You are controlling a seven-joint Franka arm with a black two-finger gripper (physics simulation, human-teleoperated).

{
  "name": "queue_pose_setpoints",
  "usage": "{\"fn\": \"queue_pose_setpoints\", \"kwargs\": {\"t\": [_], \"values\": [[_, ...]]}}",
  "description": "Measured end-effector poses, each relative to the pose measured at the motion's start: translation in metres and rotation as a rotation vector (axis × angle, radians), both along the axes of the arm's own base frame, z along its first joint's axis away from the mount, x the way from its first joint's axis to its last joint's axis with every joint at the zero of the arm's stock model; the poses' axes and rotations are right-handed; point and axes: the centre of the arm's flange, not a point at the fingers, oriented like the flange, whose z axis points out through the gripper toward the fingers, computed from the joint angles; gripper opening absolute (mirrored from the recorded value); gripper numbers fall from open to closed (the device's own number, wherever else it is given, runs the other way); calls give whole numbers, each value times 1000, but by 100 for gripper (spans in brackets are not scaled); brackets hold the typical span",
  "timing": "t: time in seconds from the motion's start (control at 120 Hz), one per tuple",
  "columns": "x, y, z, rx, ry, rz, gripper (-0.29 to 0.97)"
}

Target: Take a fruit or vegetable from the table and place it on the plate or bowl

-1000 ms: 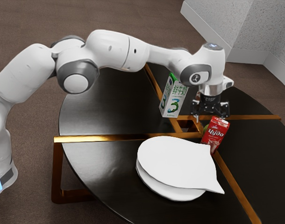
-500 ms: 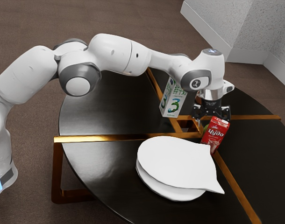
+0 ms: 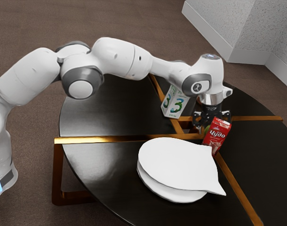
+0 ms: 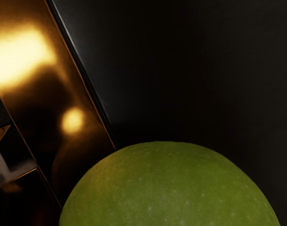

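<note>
Fingers of the gripper (image 3: 208, 123) hang spread over one green apple (image 4: 169, 188); one red "Чудо" carton (image 3: 217, 135), one "3" carton (image 3: 174, 104), one white plate (image 3: 179, 165).

The white and green carton (image 3: 174, 103), standing toward the far side of the bench (image 3: 101, 125), bears a large blue-green digit "3" on each of its two visible faces. To its right, just beside the far right rim of the white plate (image 3: 179, 172), a red carton (image 3: 217, 135) carries the brand word "Чудо" in white letters, slanting upward across its front.
</note>
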Motion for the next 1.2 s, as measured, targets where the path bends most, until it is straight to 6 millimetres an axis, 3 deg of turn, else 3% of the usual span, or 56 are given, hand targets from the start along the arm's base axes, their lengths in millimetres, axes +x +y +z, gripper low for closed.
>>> {"fn": "queue_pose_setpoints", "kwargs": {"t": [0.083,0.175,0.3,0.417,0.45,0.5,0.583,0.658,0.7,0.733,0.783,0.817,0.875,1.092,1.2], "values": [[0,-1,-3,-5,5,11,67],[0,-3,-3,-10,8,24,52],[-1,-7,3,-15,7,46,43],[-6,-4,36,-17,-24,78,35],[-9,1,54,-9,-42,91,34],[-21,10,101,21,-91,105,32],[-61,11,209,74,-202,102,34],[-117,-33,296,100,-301,38,36],[-160,-73,324,98,-320,-22,37],[-199,-108,334,92,-314,-77,37],[-251,-160,329,93,-282,-150,38],[-278,-192,313,102,-247,-188,39],[-300,-217,279,121,-175,-194,39],[-274,-182,160,116,97,51,35],[-258,-160,120,65,205,170,34]]}}
